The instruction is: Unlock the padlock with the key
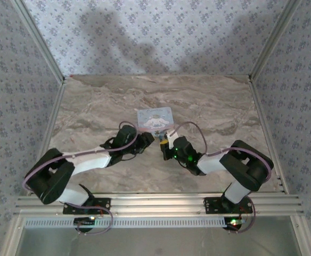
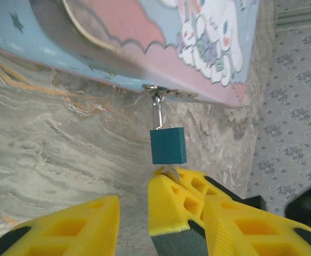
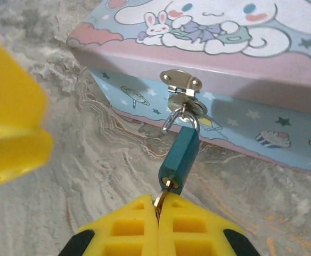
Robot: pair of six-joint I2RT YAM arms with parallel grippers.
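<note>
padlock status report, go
Right end effector shut on key, key seated in padlock. Left end effector open, alongside. Padlock hangs from tin hasp. Nothing blocking.

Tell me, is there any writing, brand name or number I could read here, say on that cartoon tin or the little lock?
No text can be read anywhere.
The tin: only drawings of white cartoon animals, stars and clouds; no letters.
The padlock: plain teal faces, no brand or number showing.
The key: mostly hidden between the fingers of the right gripper; no stamp can be made out.
</note>
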